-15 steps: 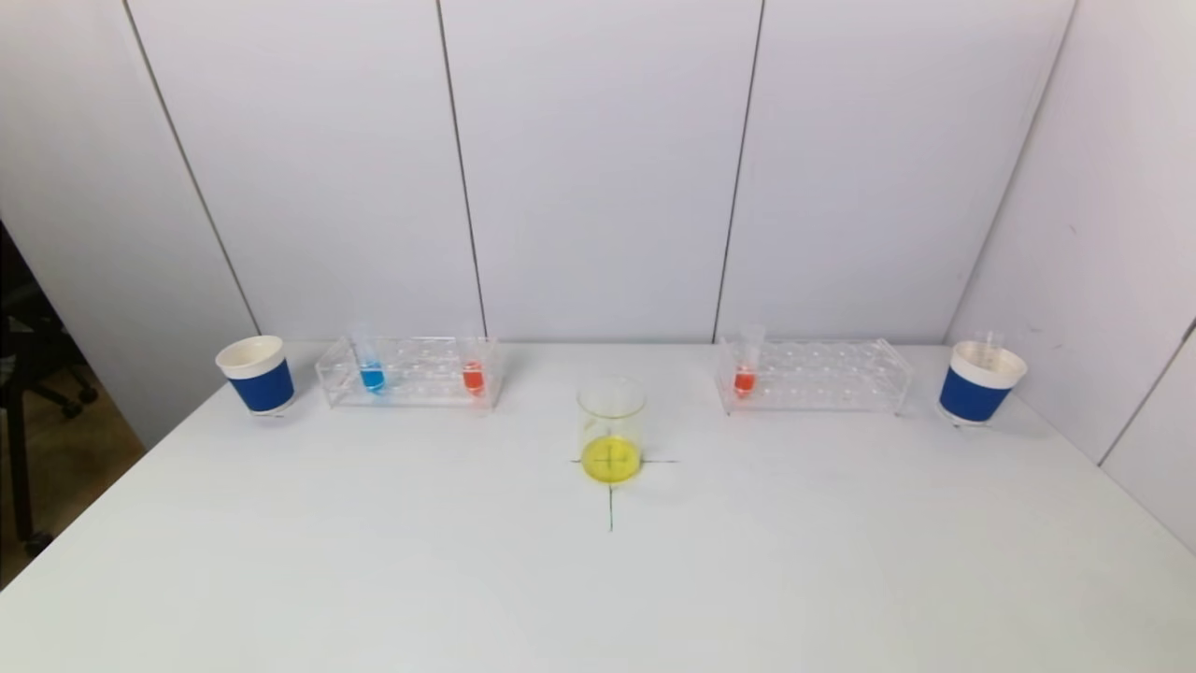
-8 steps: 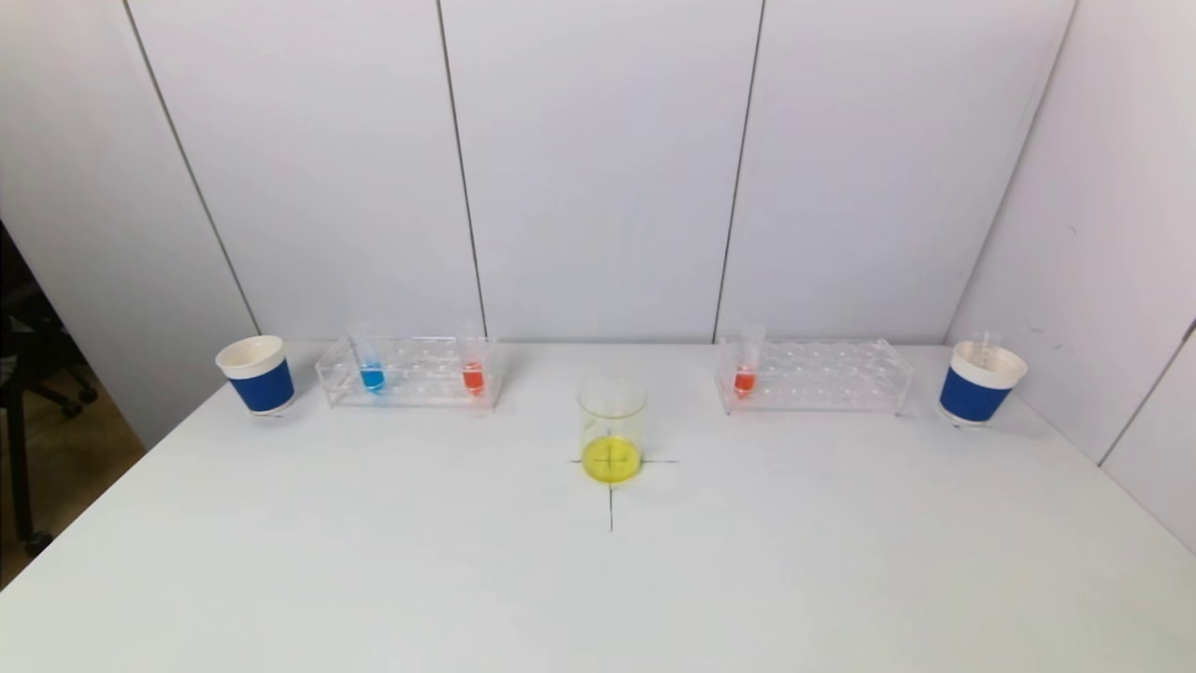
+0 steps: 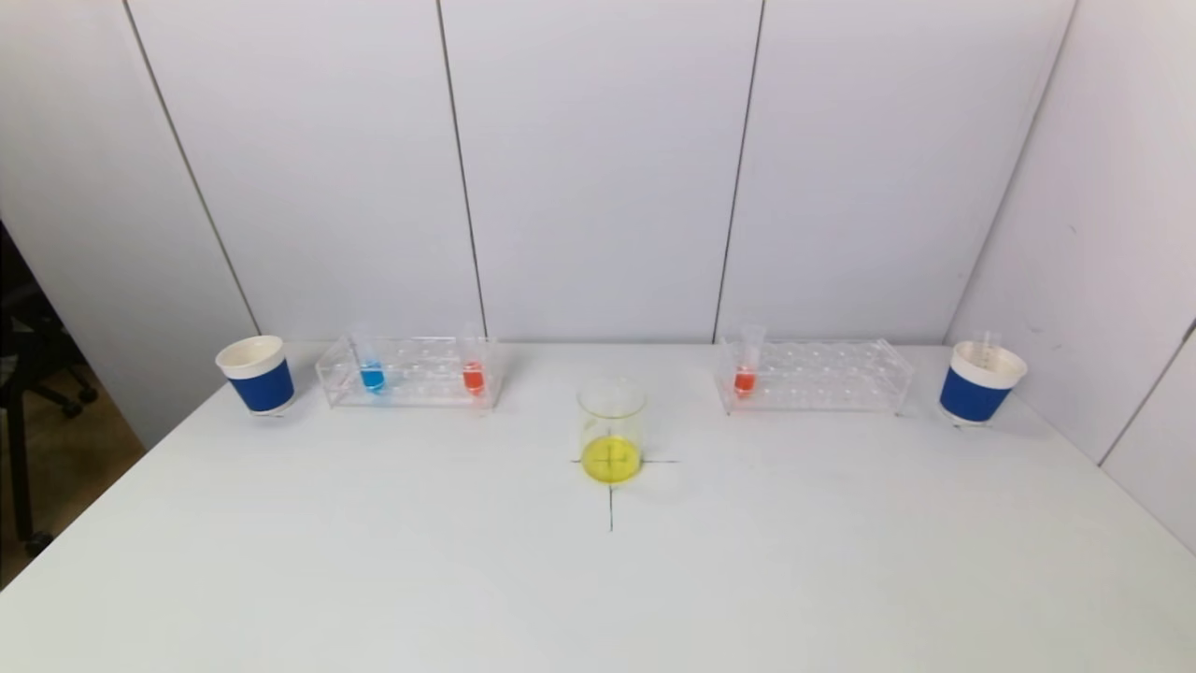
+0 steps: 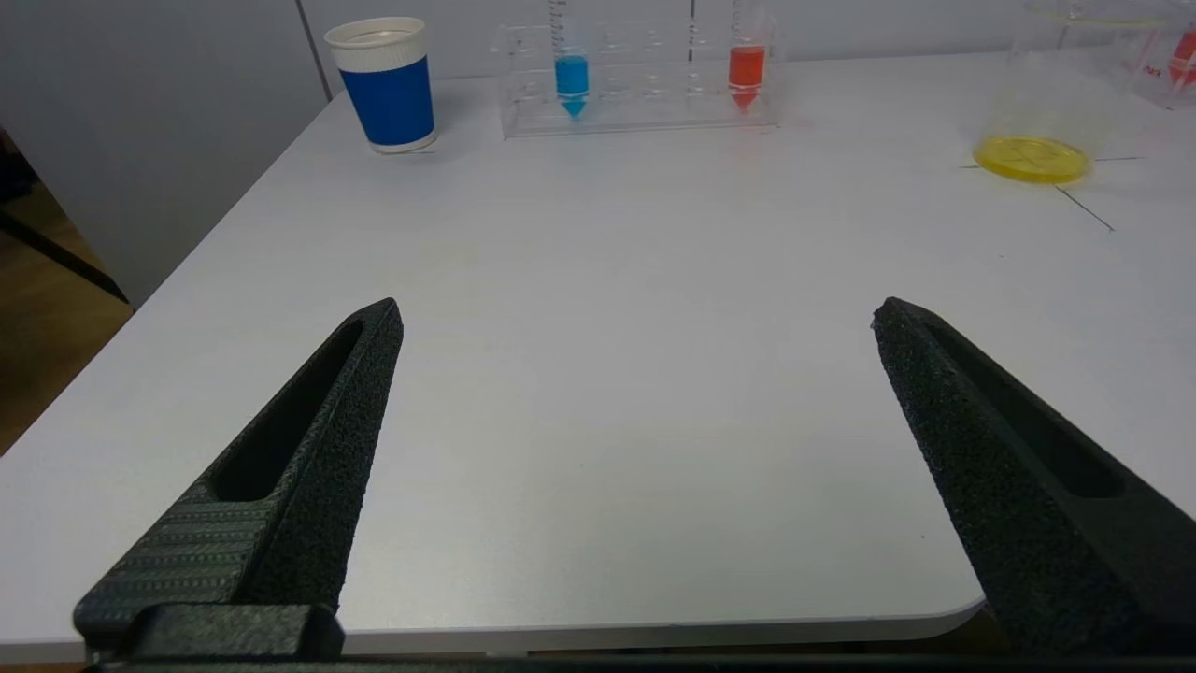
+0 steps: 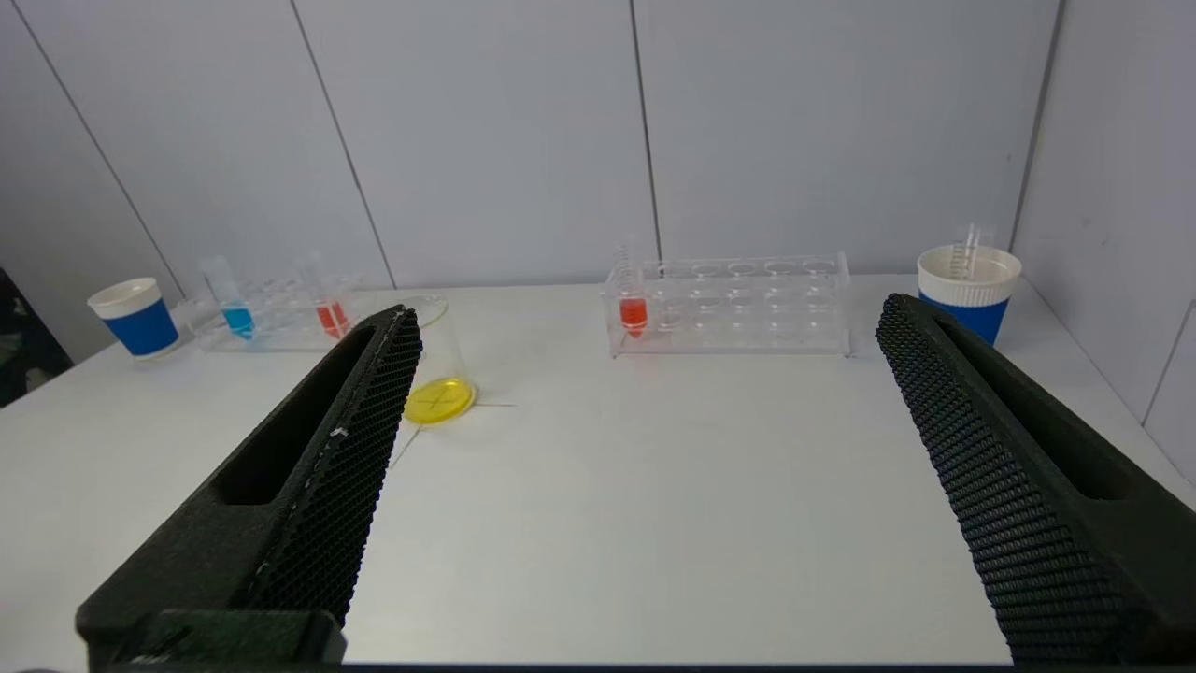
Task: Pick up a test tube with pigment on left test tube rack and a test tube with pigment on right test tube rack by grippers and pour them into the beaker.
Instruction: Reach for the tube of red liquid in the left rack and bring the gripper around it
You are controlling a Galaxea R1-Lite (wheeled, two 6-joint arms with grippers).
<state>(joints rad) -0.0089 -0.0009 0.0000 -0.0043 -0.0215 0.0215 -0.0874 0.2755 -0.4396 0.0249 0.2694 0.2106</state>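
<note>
Centred on the surface (image 3: 374,561), on a drawn cross: beaker (image 3: 611,430), upright, yellow liquid at the bottom, likely set there so both arms can reach it.

Left of the beaker, towards the wall: left rack (image 3: 411,372), long side along the wall, holding a blue tube (image 3: 371,366) and a red tube (image 3: 473,368). Both upright in their holes, long axis vertical, tips down, mouths up, probably to keep pigment in and leave the tops free to grasp.

Right of the beaker: right rack (image 3: 815,376) with one red tube (image 3: 746,369), equally upright.

Beyond each rack, away from the beaker, a blue cup (image 3: 257,375) and another (image 3: 979,383).

Left tool (image 4: 635,318) and right tool (image 5: 649,318): both spread wide, nothing held, well short of the beaker at the near edge.
</note>
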